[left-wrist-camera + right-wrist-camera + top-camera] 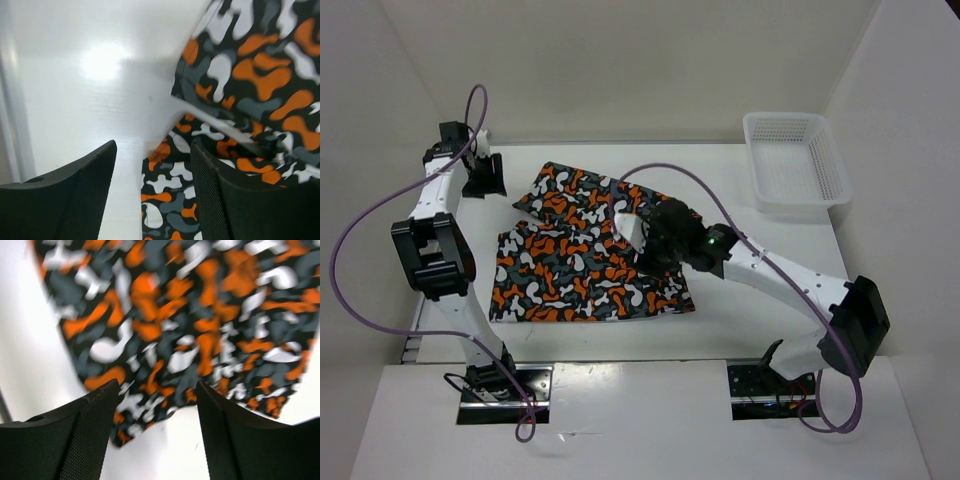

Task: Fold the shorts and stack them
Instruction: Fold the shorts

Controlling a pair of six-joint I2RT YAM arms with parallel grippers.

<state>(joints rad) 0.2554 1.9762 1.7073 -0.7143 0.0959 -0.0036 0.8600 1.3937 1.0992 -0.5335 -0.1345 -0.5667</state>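
The shorts (580, 270), printed in orange, grey, white and black blotches, lie flat in the middle of the table, with an upper layer angled toward the back. My left gripper (485, 185) hovers just off their far left corner. In the left wrist view it (154, 145) stands open, with the shorts' (250, 65) edge below and between its fingers, nothing gripped. My right gripper (655, 245) hangs over the shorts' right side. In the right wrist view it (158, 385) is open and empty above the blurred shorts (175, 315) and their near edge.
A white mesh basket (795, 160) stands empty at the back right. White walls close in the table at the back and both sides. Purple cables loop over both arms.
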